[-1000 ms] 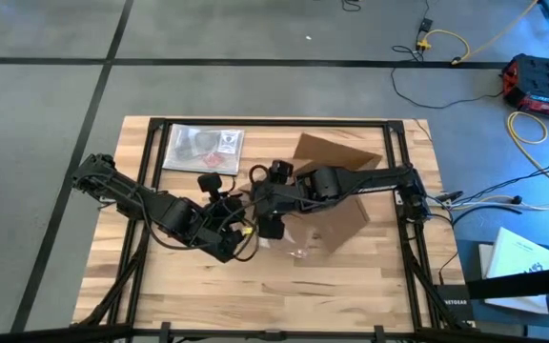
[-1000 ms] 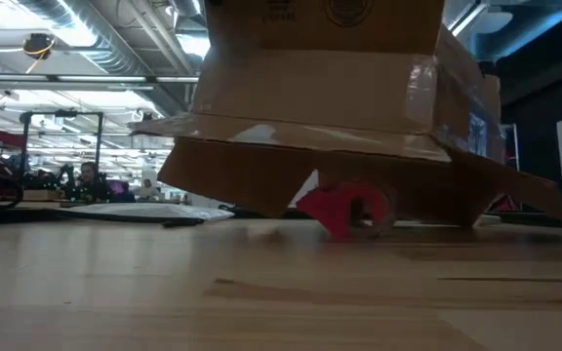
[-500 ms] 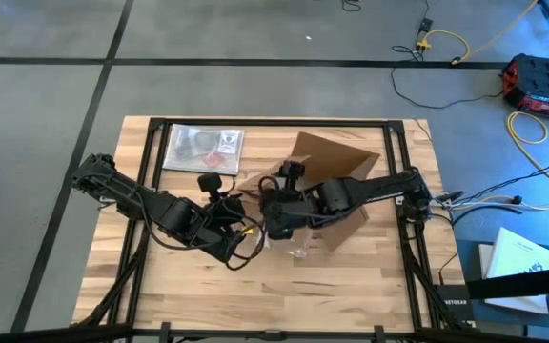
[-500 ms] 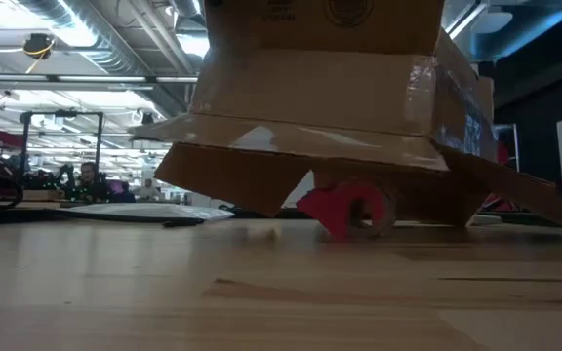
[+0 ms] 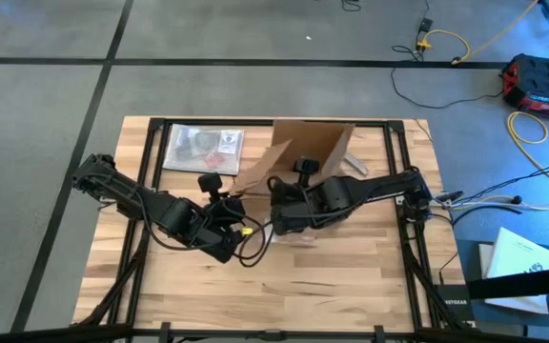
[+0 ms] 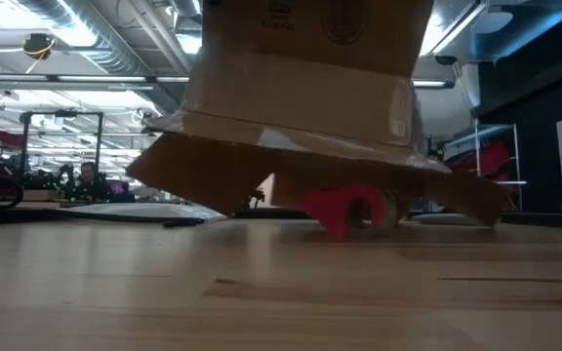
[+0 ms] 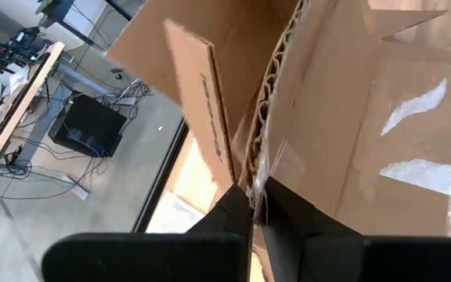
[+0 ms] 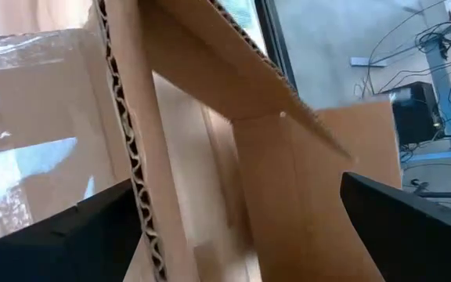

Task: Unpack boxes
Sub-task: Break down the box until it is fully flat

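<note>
High view: the box [image 5: 308, 152] stands tilted at mid-worktop [image 5: 351, 276], lifted for emptying. My left tool [image 7: 253, 205] pinches a flap edge shut; my right tool [image 8: 233, 227] spreads wide around a wall. Next move: tip further, judging contents loose.

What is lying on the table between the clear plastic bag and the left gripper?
In the high view, nothing lies on the wood between the clear plastic bag and the left gripper.
</note>
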You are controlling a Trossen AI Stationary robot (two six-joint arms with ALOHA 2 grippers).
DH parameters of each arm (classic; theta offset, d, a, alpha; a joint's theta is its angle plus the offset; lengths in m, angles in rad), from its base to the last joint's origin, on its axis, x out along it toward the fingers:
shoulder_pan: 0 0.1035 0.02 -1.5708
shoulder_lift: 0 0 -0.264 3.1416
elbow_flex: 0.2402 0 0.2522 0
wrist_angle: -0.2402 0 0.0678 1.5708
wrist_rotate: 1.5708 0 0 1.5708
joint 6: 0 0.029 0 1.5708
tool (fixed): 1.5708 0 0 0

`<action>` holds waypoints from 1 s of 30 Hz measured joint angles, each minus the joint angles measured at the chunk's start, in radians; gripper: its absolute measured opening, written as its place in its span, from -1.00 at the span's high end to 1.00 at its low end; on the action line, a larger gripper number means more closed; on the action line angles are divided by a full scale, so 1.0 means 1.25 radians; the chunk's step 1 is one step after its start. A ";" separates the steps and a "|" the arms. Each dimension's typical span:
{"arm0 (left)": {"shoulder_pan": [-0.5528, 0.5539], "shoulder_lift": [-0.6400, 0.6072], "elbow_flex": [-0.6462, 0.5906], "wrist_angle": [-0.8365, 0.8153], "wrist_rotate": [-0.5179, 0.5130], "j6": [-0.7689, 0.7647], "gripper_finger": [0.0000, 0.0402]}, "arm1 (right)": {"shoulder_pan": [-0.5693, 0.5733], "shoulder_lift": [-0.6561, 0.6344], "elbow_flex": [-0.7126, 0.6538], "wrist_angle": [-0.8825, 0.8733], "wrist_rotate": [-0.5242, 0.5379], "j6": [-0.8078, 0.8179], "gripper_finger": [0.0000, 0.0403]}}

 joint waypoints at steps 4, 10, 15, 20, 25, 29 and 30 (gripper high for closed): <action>0.001 0.000 0.000 0.000 0.000 0.013 0.97 | 0.000 -0.004 0.000 -0.003 -0.020 0.014 -0.98; 0.001 0.000 0.000 0.000 0.002 0.015 0.97 | 0.000 -0.002 -0.031 -0.001 -0.020 -0.001 -0.94; -0.001 0.000 0.000 -0.001 0.002 0.011 0.97 | 0.001 0.001 -0.073 -0.002 -0.039 0.009 -0.58; -0.005 0.000 0.000 -0.001 0.002 0.014 0.97 | 0.001 0.001 -0.104 -0.002 -0.061 0.017 0.13; -0.012 0.000 0.000 0.000 0.000 0.029 0.97 | 0.001 0.001 -0.104 -0.001 -0.076 0.015 0.91; -0.020 -0.006 0.005 -0.001 0.000 0.091 0.97 | 0.001 0.001 -0.104 0.002 -0.089 0.016 0.96; -0.020 -0.010 0.012 0.000 -0.001 0.103 0.97 | 0.001 0.001 -0.104 0.003 -0.092 0.016 0.98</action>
